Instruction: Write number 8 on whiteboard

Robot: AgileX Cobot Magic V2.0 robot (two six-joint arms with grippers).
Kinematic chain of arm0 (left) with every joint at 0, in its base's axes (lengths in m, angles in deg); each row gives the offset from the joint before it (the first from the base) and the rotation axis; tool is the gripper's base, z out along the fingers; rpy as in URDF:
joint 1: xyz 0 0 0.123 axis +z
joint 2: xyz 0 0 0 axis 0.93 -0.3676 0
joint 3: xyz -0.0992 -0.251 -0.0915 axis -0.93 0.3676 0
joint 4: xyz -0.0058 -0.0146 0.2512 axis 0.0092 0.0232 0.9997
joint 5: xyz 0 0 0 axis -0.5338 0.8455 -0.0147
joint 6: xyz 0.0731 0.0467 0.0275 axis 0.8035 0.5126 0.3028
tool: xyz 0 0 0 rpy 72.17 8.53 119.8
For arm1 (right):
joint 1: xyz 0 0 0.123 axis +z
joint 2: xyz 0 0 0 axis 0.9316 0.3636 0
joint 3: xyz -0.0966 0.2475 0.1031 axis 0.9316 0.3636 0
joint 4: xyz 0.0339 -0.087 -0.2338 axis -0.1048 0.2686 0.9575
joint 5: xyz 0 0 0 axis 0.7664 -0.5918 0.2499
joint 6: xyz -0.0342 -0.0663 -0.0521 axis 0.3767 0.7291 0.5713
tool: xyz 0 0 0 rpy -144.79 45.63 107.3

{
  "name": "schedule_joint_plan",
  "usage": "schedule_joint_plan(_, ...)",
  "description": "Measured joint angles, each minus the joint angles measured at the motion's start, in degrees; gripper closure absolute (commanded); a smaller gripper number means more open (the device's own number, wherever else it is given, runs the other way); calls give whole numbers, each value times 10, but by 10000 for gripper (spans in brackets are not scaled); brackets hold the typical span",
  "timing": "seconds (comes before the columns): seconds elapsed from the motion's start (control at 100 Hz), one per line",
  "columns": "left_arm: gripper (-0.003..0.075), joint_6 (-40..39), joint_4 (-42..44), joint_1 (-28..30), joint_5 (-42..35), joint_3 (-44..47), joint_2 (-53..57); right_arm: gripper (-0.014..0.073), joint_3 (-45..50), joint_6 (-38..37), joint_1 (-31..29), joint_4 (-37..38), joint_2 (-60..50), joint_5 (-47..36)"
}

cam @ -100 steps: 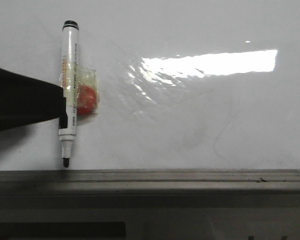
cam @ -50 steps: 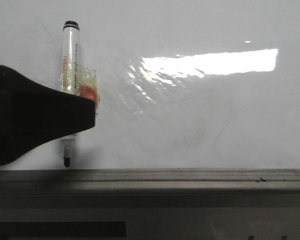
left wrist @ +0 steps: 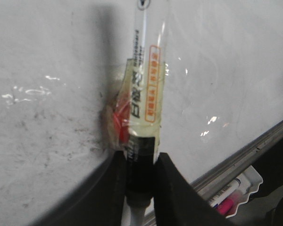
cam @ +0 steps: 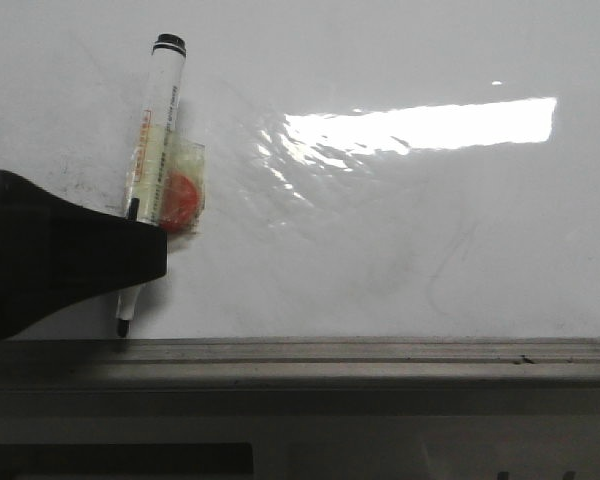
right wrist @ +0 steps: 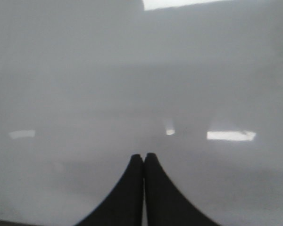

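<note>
A glossy white whiteboard with grey smudges fills my view; no number 8 shows on it yet. My left gripper clamps a white black-tipped marker. My right gripper is closed, empty. Next: carry the tip to open board.

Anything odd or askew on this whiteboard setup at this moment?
Yes: the white marker clamped in the left gripper tilts, its tip near the grey ledge, and has a red lump under clear yellowish tape on its barrel. The glossy whiteboard shows only grey smudges, no 8.
</note>
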Motion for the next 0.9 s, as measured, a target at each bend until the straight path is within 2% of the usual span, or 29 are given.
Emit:
schedule_joint_plan(0.15,741,-2,18,0,1,0,-1,657,-29,13,58,0,17,40)
schedule_joint_plan(0.28,741,-2,76,0,16,0,10,639,-53,40,112,0,40,63)
schedule_joint_plan(0.44,741,28,143,1,20,-2,25,480,-97,61,185,-7,94,106)
schedule_joint_plan(0.54,741,53,157,1,40,-18,26,361,-122,65,228,-28,132,105)
schedule_joint_plan(0.64,741,76,203,2,69,-44,26,293,-151,68,270,-45,177,95)
schedule_joint_plan(0.78,741,111,298,2,108,-80,26,288,-193,68,332,-58,240,71)
schedule_joint_plan(0.9,741,119,326,2,124,-90,26,288,-227,68,388,-73,296,49)
